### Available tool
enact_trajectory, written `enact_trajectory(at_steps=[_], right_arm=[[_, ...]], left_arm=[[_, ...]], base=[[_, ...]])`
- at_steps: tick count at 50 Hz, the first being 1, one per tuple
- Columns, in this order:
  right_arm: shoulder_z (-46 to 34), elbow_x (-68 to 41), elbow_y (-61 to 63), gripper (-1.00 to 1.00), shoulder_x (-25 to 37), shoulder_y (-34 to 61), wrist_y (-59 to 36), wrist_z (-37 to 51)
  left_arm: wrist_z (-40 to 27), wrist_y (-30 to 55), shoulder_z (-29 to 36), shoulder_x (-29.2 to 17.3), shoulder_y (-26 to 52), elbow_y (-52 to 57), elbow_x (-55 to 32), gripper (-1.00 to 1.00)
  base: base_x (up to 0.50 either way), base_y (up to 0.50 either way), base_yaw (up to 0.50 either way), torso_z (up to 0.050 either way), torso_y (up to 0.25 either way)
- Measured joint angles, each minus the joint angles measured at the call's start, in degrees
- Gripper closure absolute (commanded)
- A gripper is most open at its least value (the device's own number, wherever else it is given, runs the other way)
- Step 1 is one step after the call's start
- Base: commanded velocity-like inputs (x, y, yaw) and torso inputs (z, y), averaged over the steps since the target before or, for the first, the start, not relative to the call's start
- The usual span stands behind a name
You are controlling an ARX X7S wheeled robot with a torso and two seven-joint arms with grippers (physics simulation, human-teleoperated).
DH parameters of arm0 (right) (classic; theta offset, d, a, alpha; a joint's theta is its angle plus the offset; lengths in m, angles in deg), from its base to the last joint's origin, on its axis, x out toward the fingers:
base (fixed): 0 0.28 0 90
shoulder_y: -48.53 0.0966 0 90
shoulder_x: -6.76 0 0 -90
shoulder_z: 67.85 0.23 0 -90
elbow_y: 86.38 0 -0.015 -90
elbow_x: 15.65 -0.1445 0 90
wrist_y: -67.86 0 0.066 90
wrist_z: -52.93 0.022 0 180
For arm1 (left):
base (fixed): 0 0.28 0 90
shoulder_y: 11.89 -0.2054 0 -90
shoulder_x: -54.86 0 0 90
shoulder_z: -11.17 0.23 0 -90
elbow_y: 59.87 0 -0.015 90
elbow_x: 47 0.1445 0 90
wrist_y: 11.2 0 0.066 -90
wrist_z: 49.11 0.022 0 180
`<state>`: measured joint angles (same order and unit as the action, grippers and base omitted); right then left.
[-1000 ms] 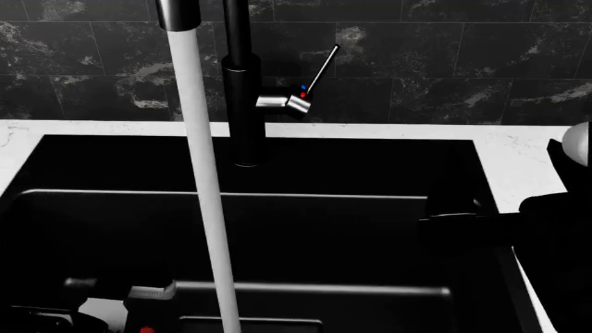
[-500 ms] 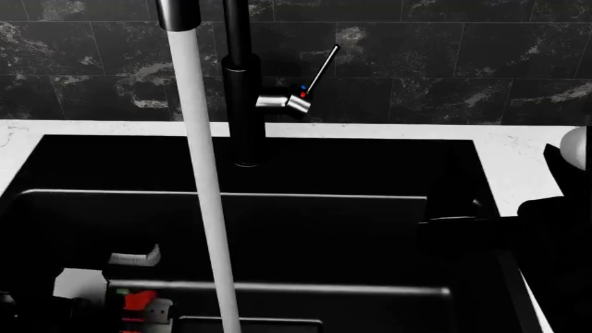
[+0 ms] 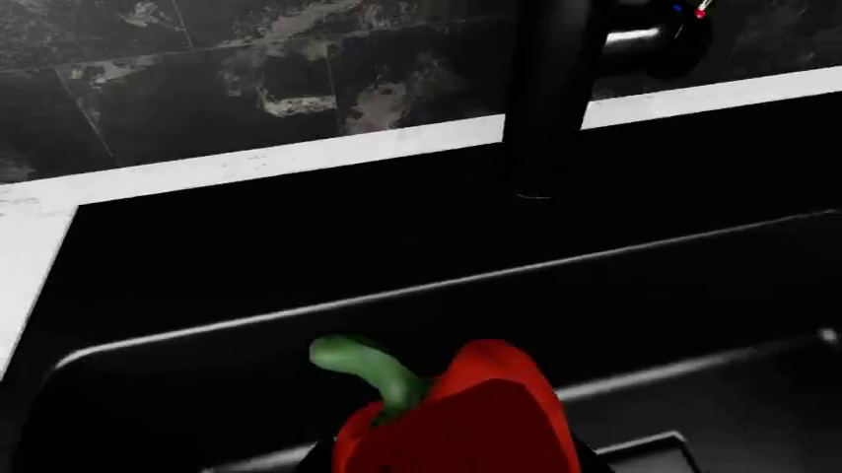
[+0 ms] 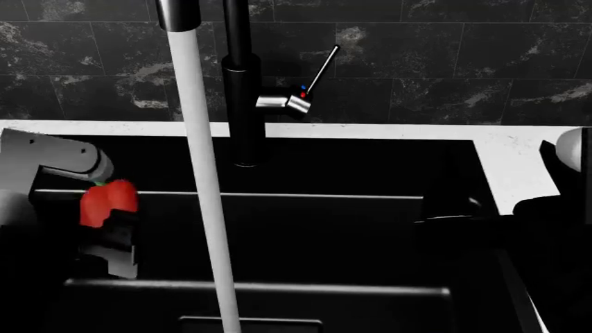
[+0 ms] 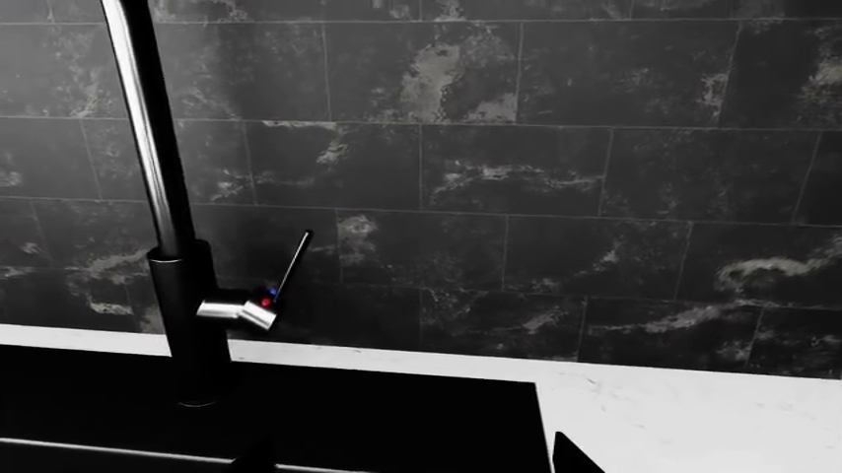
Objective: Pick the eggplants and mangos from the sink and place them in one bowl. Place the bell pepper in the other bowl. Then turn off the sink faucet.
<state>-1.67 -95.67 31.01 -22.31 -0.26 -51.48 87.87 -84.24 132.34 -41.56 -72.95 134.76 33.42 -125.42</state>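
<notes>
Red bell pepper (image 4: 107, 202) hangs above the sink (image 4: 306, 229) at nine o'clock, clamped in the left gripper (image 4: 113, 232) for carrying to a bowl. Water runs from the sink faucet (image 4: 242, 97). Right gripper (image 4: 462, 222) waits at three o'clock; finger spread unclear.

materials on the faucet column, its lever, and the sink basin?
Sink faucet column: looks like matte black coated metal, with no sharp highlights. Its lever: polished silver metal with a thin bright rod, likely steel or chrome. Sink: matte black, possibly composite or coated metal; only faint edge sheen, so the look leaves it open.
</notes>
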Motion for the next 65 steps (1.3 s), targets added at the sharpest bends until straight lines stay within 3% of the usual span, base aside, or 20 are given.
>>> enact_trajectory(at_steps=[15, 41, 65], right_arm=[[-0.6, 3.2, 0.0, -1.0, -1.0, -1.4, 1.3, -0.4], [-0.4, 3.8, 1.3, -1.0, -0.8, -2.1, 1.5, 1.3], [-0.7, 5.7, 1.8, -1.0, -0.9, -2.7, 2.0, 0.3]], left_arm=[[-0.5, -0.7, -3.5, -2.2, 4.3, 6.7, -2.1, 1.0], [-0.1, -2.2, -5.5, -4.8, 3.7, 9.6, -3.2, 1.0], [-1.2, -3.2, -6.4, -5.9, 2.7, 10.5, -3.8, 1.0]], base=[[-0.04, 0.05, 0.0, 0.0, 0.0], [-0.37, 0.43, 0.0, 0.0, 0.0], [-0.02, 0.5, 0.0, 0.0, 0.0]])
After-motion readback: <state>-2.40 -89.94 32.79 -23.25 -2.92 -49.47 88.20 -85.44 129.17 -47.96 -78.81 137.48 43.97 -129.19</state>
